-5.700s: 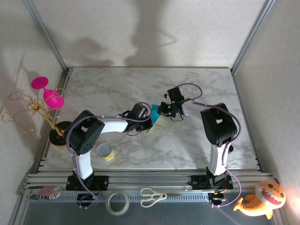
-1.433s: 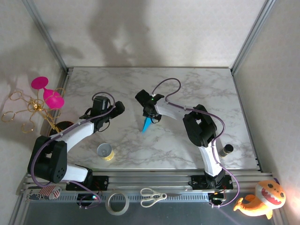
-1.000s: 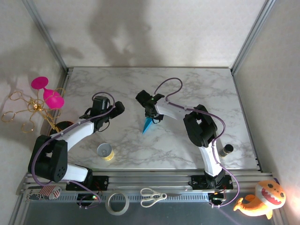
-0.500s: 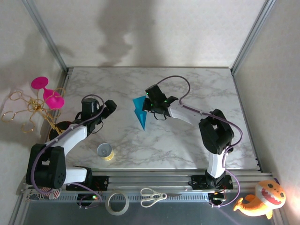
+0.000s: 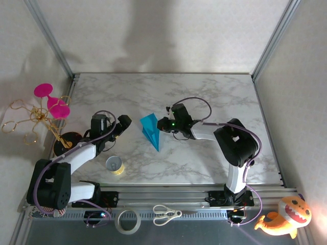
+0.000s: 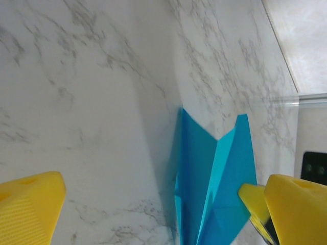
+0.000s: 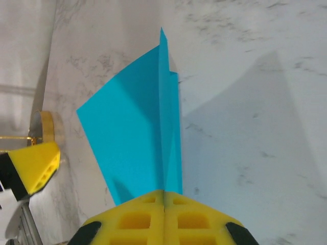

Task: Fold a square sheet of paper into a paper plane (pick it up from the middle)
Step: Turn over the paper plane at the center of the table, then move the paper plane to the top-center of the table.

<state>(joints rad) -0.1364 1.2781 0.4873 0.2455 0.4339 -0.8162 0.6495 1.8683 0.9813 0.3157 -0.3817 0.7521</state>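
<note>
Pinching the paper plane [image 7: 134, 132] by its centre ridge, right hand [image 7: 164, 198] is closed on it at mid desk [image 5: 214, 92], left hand [image 5: 121, 125] gaping empty beside; light, floppy, crushable paper, so ridge looks safest hold

The top camera looks steeply down from behind the arm bases over the whole white marble surface [image 5: 214, 97]. Wrist cameras sit low and close, roughly facing each other past the left hand [image 6: 163, 194] and right hand [image 7: 163, 198]. All three share the teal-blue paper plane [image 5: 150, 131].
</note>
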